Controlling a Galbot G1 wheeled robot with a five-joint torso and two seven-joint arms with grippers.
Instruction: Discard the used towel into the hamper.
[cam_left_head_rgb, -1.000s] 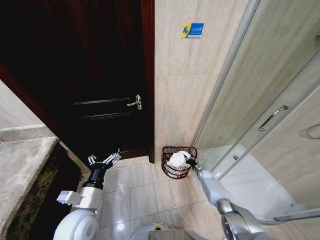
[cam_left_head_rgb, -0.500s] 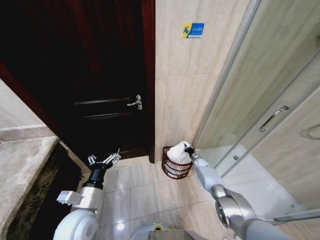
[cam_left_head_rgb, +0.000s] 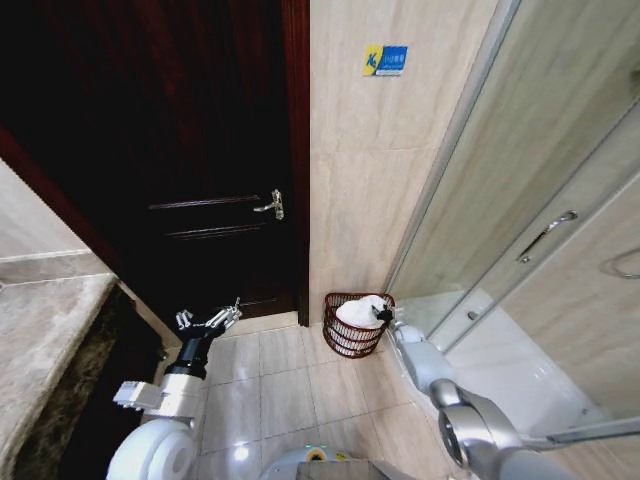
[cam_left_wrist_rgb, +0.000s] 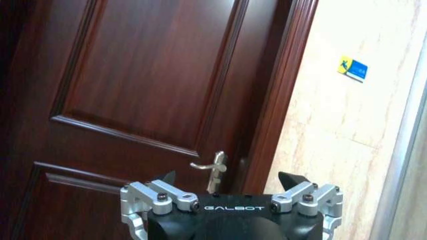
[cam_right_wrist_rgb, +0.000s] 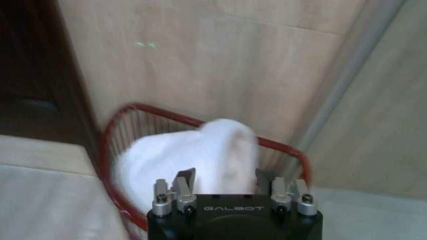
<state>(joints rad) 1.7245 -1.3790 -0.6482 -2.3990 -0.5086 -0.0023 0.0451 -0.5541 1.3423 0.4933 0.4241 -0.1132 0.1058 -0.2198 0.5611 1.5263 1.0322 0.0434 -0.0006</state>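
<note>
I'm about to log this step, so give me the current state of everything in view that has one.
Towel: in the hamper, heaped above its rim.
Hamper: upright on the floor in the corner.
Right hand: at the hamper's rim, open, close behind the towel.
Left hand: open, empty, raised facing the door.
Door: closed.
Door handle: level.

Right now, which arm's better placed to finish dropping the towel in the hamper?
Right. The right gripper is at the hamper rim, open, with the towel just ahead of its fingers, heaped in the hamper. The left gripper hangs open near the door, well away.
</note>
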